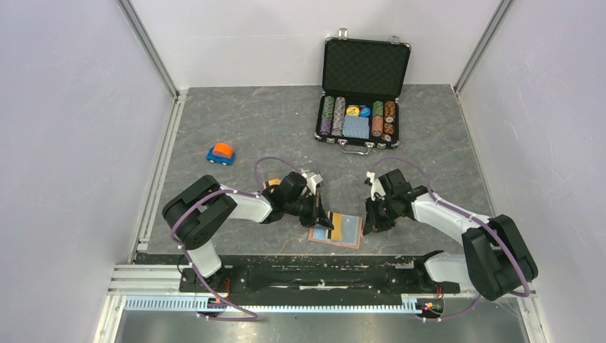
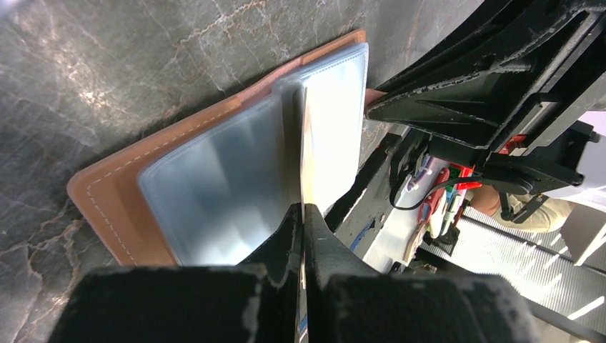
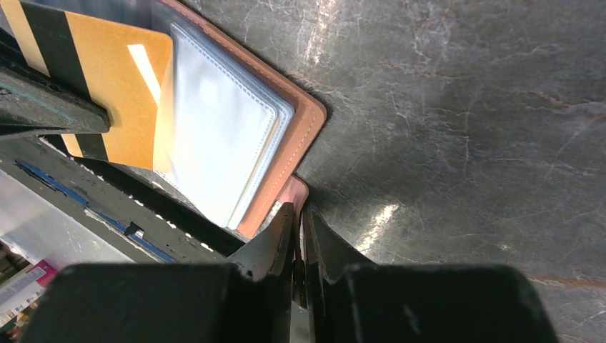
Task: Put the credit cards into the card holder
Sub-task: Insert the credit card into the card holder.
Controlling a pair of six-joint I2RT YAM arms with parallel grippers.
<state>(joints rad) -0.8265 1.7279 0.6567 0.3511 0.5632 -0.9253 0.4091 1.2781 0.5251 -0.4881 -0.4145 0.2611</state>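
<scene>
Left pincer [image 2: 303, 214] pinches gold card [image 3: 121, 93] over card holder [image 2: 107, 193].

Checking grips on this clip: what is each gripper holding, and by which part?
The left gripper pinches a gold card by its near edge, edge-on over the open holder. The right gripper appears to be closed on the holder's snap tab.

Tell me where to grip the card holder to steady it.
Pinch the snap tab jutting from the right edge of the card holder, coming from the right: it is thin, projects freely, and lies clear of the sleeves where the left gripper holds the credit card.
</scene>
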